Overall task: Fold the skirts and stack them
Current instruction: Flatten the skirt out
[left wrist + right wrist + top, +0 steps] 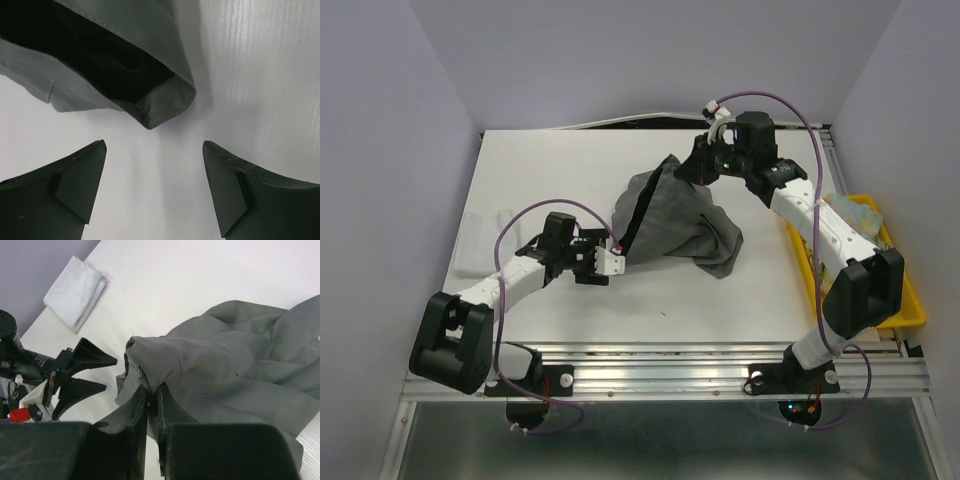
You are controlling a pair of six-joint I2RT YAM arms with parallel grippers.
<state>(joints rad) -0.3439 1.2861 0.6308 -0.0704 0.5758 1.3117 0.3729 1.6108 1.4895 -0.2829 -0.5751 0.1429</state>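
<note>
Sitting right of the grey skirt (680, 215), one yellow tray (912, 300) holds one pale floral garment (860, 212), partly hidden by the right arm. The right gripper (152, 390) is clamped on the grey skirt's ribbed edge, with that edge raised above the table (720, 310). The left gripper (154, 145), jaws wide apart, sits just beside the skirt's near-left corner without touching it. One folded white garment (77, 287) lies well left of the skirt, with open tabletop between them.

The left arm (515, 275) lies low, reaching toward 2 o'clock, and the left gripper (608, 262) is spread wide. The right arm (820, 225) rises, elbows out at 1 o'clock, then stretches toward 11. The right gripper (685, 168) is raised and pinches the skirt (685, 225).
</note>
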